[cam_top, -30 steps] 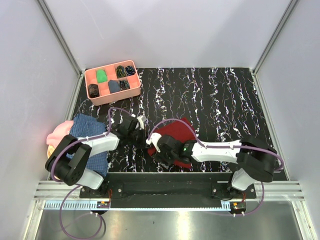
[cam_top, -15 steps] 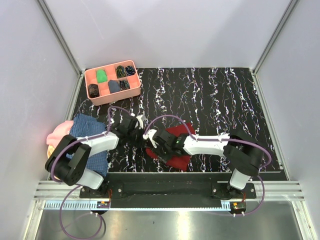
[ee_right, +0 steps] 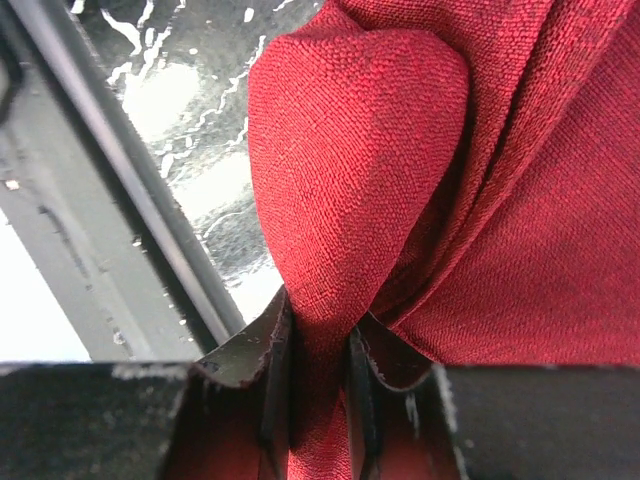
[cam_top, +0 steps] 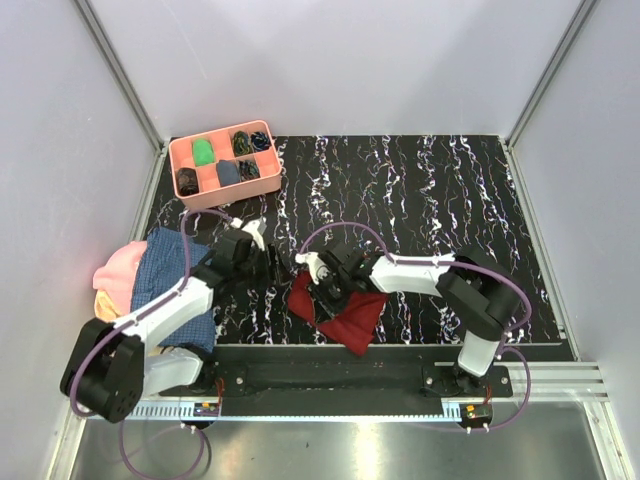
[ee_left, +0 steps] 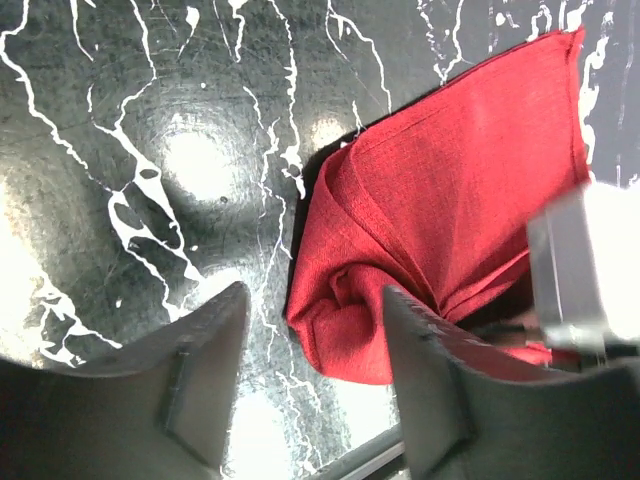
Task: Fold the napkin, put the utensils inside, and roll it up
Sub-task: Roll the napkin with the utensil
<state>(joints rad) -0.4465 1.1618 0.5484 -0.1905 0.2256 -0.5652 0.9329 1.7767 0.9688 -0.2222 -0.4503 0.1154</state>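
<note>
My right gripper (ee_right: 318, 338) is clamped on the napkin (ee_right: 365, 150) and just dragged it toward me. Left gripper (ee_left: 314, 305) backed off, open and empty. Still folding.

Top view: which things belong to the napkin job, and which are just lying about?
Job: napkin; right gripper, shut on it; left gripper, open nearby.
Lying about: blue checked cloth; pink cloth; pink tray, contents unclear.
</note>
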